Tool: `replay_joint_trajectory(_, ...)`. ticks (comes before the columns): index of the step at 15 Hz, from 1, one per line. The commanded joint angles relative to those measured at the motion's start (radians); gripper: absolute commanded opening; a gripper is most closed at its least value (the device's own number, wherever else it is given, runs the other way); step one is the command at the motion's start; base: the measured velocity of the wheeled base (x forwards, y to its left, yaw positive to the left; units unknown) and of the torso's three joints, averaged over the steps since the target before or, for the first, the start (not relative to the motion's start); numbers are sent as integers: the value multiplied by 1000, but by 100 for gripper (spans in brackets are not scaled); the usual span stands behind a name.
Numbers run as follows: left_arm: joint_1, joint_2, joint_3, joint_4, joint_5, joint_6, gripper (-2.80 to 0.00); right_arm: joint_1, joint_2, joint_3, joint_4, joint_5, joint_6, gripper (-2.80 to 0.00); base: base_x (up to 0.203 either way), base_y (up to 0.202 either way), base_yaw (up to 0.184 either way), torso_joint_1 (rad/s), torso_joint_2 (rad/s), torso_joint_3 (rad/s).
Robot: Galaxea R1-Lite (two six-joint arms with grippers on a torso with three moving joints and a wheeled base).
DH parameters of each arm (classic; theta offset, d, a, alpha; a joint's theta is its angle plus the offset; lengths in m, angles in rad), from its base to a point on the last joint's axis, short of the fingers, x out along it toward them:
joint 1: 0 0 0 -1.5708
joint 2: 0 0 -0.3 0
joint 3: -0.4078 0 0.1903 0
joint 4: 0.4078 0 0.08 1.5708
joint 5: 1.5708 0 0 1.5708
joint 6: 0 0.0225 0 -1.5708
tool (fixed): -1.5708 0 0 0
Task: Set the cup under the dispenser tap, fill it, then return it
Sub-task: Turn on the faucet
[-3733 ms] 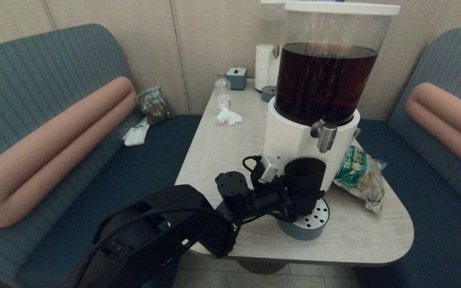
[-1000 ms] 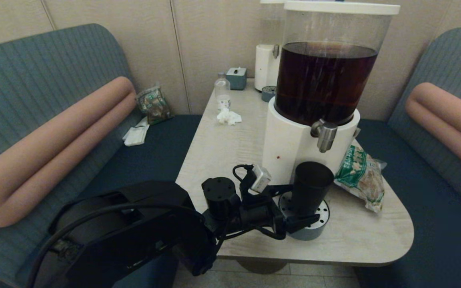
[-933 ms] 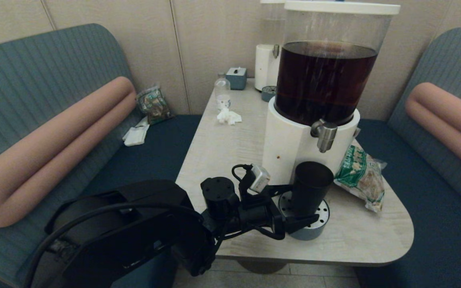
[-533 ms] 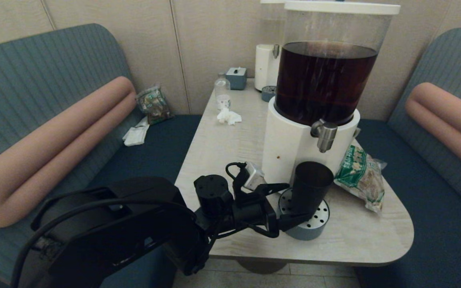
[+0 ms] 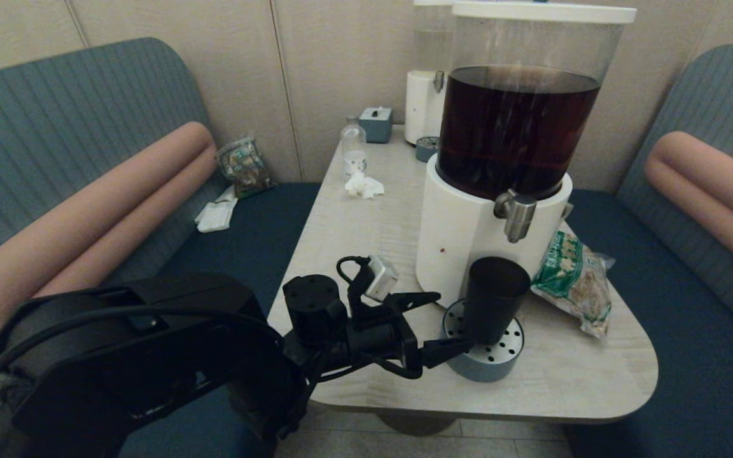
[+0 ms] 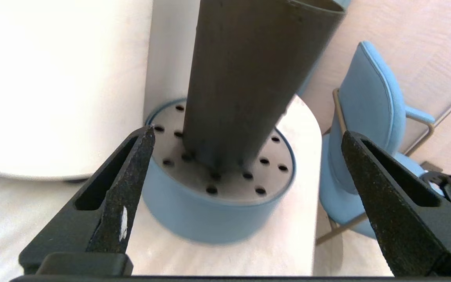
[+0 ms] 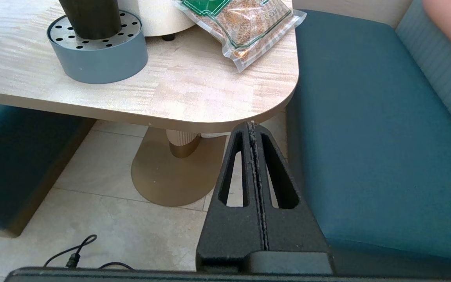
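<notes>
The black cup (image 5: 495, 299) stands upright on the round blue-grey drip tray (image 5: 491, 369), directly below the silver dispenser tap (image 5: 517, 216) of the big dispenser with dark brown drink. My left gripper (image 5: 452, 320) is open just left of the cup, its fingertips beside the tray and touching nothing. In the left wrist view the cup (image 6: 249, 78) rises from the tray (image 6: 210, 219) beyond the spread jaws of my left gripper (image 6: 247, 133). My right gripper (image 7: 252, 124) is shut and empty, parked below the table's near right corner, out of the head view.
A green snack bag (image 5: 573, 280) lies right of the dispenser's white base (image 5: 468, 235). Farther back stand a slim white dispenser (image 5: 424, 108), a small bottle (image 5: 354, 149), a crumpled tissue (image 5: 363, 186) and a tissue box (image 5: 376, 123). Blue benches flank the table.
The left gripper carried the cup onto the tray under the tap, let go of it, and over the last second has drawn back to the left, clear of the cup. The cup stays put.
</notes>
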Motion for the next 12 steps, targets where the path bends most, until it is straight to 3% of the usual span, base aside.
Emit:
replay_joint_trajectory(1, 9, -60, 73, -8, -6, 1, 0, 0, 1, 0, 0, 1, -1, -280, 0, 0, 0, 0, 0, 0)
replay_joint_trajectory(6, 27, -318, 332, -8, -6, 6, 0, 0, 1, 0, 0, 1, -1, -280, 0, 0, 0, 0, 0, 0)
replay_joint_trajectory(7, 40, -399, 388, -8, -4, 6, -161, 0, 1, 0, 0, 1, -1, -280, 0, 0, 0, 0, 0, 0)
replay_joint_trajectory(8, 59, -481, 445, -8, -3, 5, -280, 0, 1, 0, 0, 1, -1, -280, 0, 0, 0, 0, 0, 0)
replay_joint_trajectory(10, 137, -667, 543, -8, -2, -4, -280, 0, 1, 2, 0, 1, -1, -280, 0, 0, 0, 0, 0, 0)
replay_joint_trajectory(12, 265, -835, 599, -8, -2, -35, -280, 0, 1, 1, 0, 1, -1, -280, 0, 0, 0, 0, 0, 0)
